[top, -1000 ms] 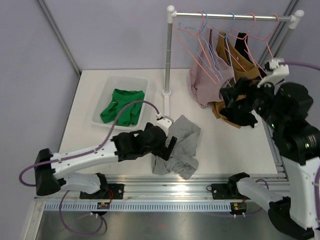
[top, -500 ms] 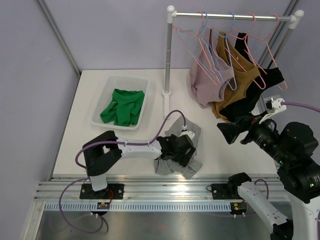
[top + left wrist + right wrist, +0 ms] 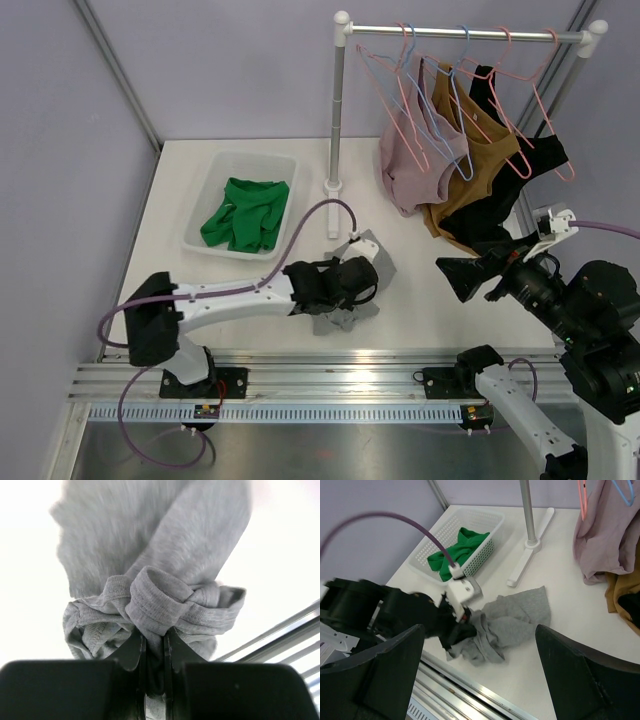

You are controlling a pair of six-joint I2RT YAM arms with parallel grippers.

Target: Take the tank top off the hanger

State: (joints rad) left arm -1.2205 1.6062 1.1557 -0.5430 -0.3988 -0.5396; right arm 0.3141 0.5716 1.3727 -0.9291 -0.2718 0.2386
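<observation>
Left gripper (image 3: 154, 645) clamped on grey top (image 3: 150, 555); right gripper (image 3: 462, 276) apart.
My left jaws pinch a bunched fold of the top, which lies crumpled on the table (image 3: 430, 310) near its front edge. My right jaws stand wide, hovering well apart from the top.

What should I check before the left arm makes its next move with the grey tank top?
1. Left gripper shut on the grey tank top: ok, a fold is pinched between its fingers.
2. Tank top off any hanger: ok, it lies on the table, apart from the rack.
3. Right gripper open and apart from the cloth: ok.
4. Basket has room, if the top should go there: probably ok, the green garment leaves part of it bare.
5. Grip takes one layer or several: several, in a bunched fold.
</observation>
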